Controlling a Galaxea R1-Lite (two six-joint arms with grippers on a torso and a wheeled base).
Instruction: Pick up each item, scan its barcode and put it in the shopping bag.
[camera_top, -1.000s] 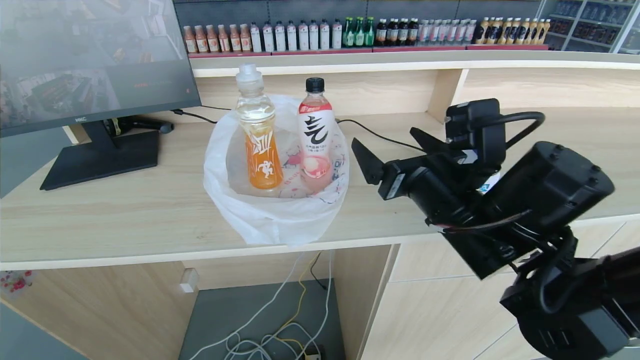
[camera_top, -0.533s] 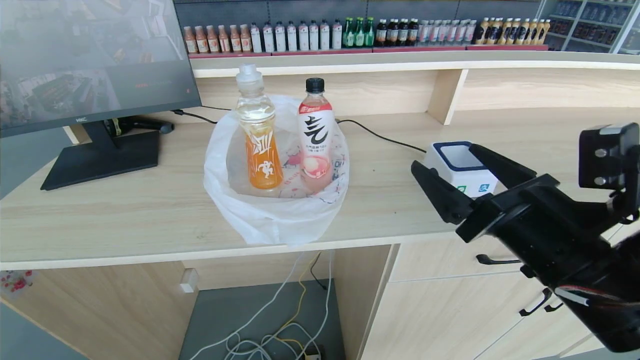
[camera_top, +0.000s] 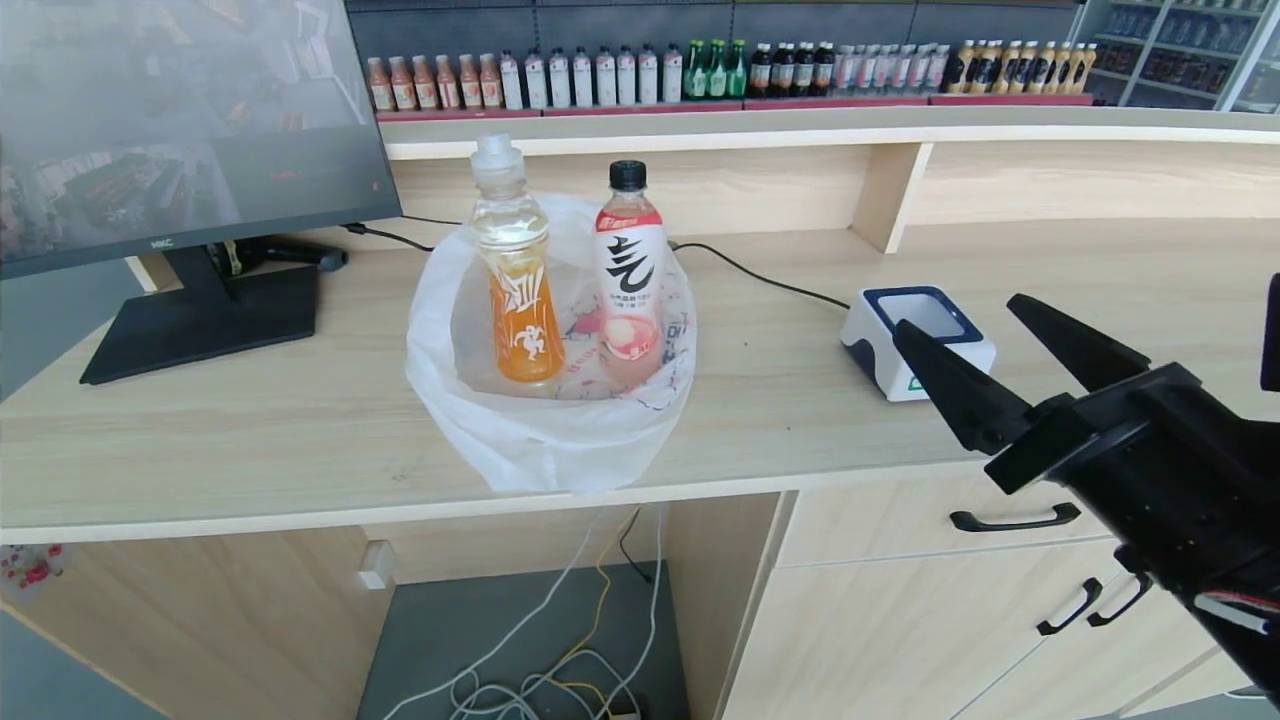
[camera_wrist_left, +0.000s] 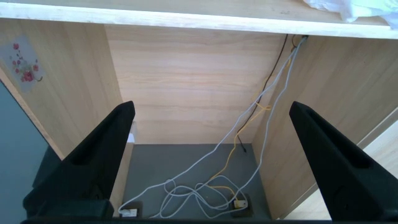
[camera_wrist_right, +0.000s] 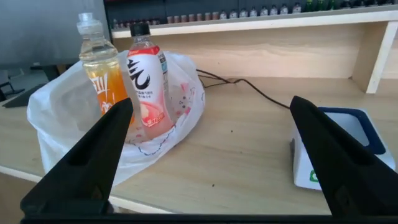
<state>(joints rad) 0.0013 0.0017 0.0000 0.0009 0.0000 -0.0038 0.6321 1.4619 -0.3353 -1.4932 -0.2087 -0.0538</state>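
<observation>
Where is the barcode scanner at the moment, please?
Head view: the barcode scanner sits on the counter, right of the shopping bag, behind the right gripper.

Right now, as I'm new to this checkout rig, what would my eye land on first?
An orange bottle and a pink bottle stand upright in the bag at the middle of the counter. The right gripper hangs open on the right, near the scanner. A monitor stands far left.
</observation>
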